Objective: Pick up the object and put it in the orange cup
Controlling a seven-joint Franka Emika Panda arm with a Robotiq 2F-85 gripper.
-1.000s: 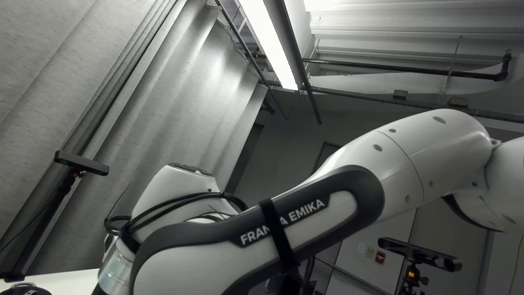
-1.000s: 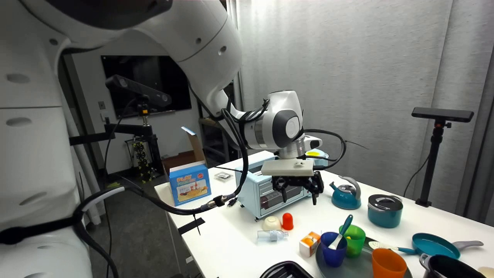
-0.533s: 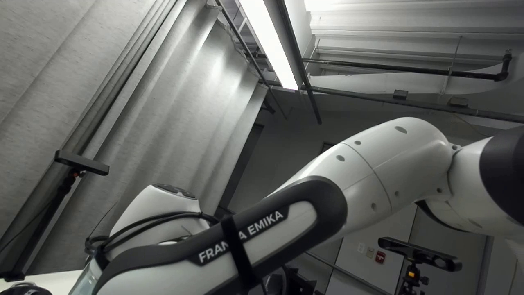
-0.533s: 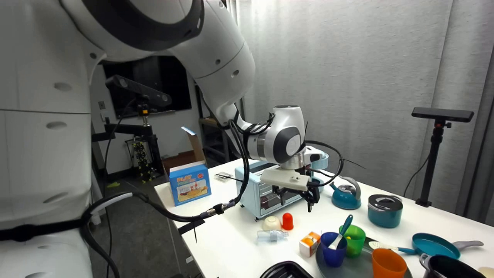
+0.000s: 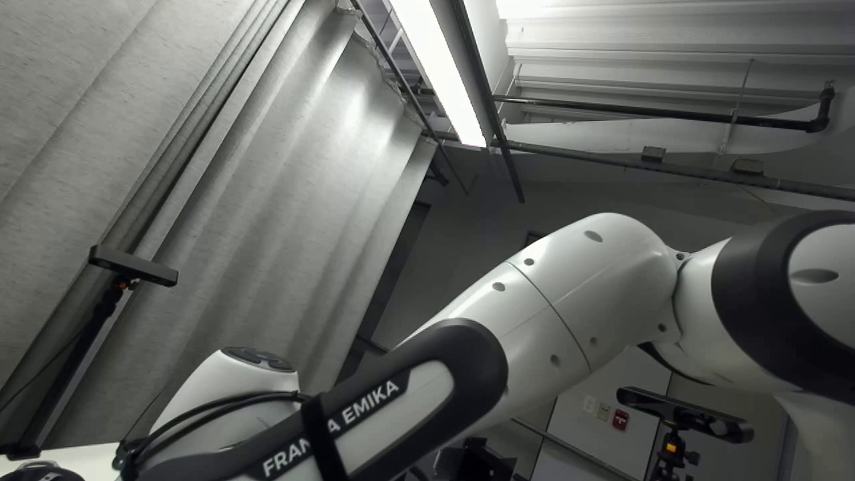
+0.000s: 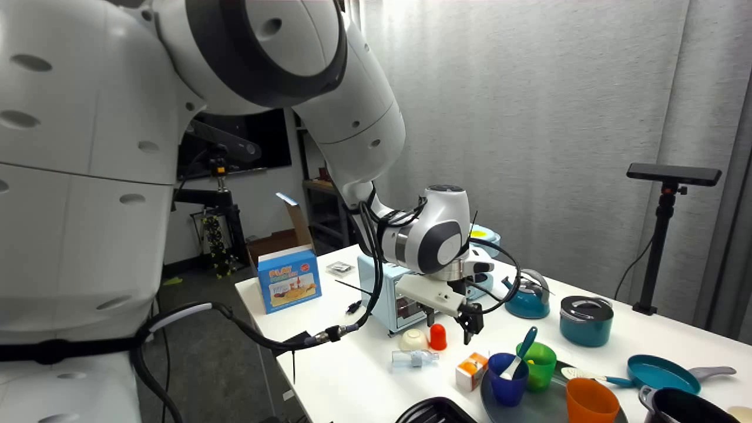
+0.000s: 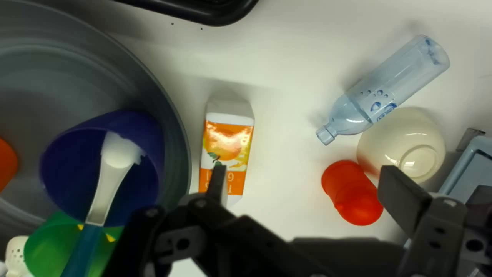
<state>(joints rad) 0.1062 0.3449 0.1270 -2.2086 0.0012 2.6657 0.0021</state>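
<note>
Fingers (image 7: 403, 200) spread wide above counter (image 7: 284, 88). Seen from wrist: red object (image 7: 351, 192) between fingers, nearer one of them; cream bowl (image 7: 399, 138), upside down, just beside it, partly behind same finger; fruit-print carton (image 7: 226, 146) partly hidden by opposite fingertip; clear bottle (image 7: 399, 77) lying ahead of fingers. Orange cup (image 6: 592, 402), named by task, on gray plate (image 6: 544, 405), well apart from fingers, past carton and blue cup (image 6: 506, 392). Which object task means: cannot tell.

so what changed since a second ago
The gripper has come down closer to the table and turned a little, jaws apart; nothing was grasped or let go. The orange cup, orange-and-white carton and clear bottle stayed put.
</note>
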